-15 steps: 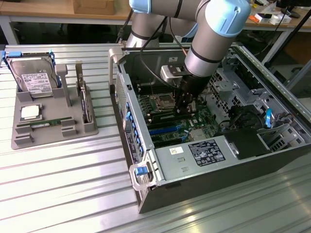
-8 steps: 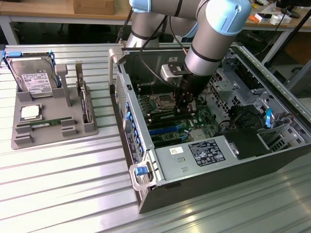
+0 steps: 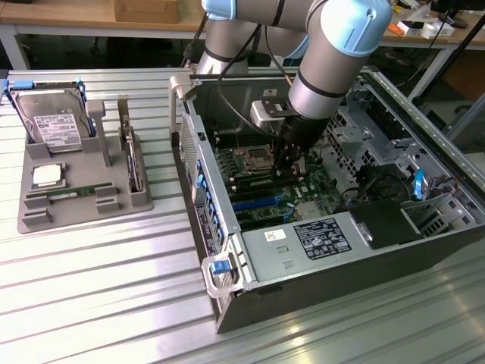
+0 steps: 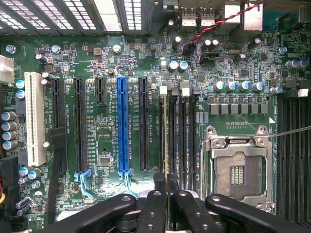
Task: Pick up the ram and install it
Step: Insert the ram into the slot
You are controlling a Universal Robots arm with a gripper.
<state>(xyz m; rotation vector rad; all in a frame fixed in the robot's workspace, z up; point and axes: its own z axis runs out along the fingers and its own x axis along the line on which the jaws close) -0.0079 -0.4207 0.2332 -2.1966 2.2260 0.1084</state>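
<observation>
The gripper (image 3: pixel 290 168) is seen in the exterior view lowered inside the open computer case (image 3: pixel 424 144), just above the motherboard (image 3: pixel 258 178) and beside the CPU socket (image 3: pixel 250 160). In the wrist view, the gripper (image 4: pixel 166 187) is closed narrowly on the ram (image 4: pixel 165 136), which is seen edge-on as a thin pale strip running from between the fingertips (image 4: pixel 154 204) toward the white slot latches (image 4: pixel 163 90). The ram is held upright and is lined up over the memory slots (image 4: pixel 181 136), which lie between the black expansion slot (image 4: pixel 144 124) and the CPU socket (image 4: pixel 236 167). Whether the ram is already seated in a slot cannot be told. A blue PCIe slot (image 4: pixel 122 126) and a white PCI slot (image 4: pixel 35 119) are seen farther along the motherboard (image 4: pixel 107 63).

In the exterior view, a grey fixture tray (image 3: pixel 34 216) is placed on the ribbed metal table (image 3: pixel 114 303), well apart from the case toward the exterior view's left. A hard drive (image 3: pixel 51 121) with a white label is held in the tray's rear compartment, a square silver CPU chip (image 3: pixel 47 176) is laid in front of it, and another green stick (image 3: pixel 72 193) is laid flat near the tray's front edge. A power supply (image 3: pixel 303 246) is mounted in the near part of the case.
</observation>
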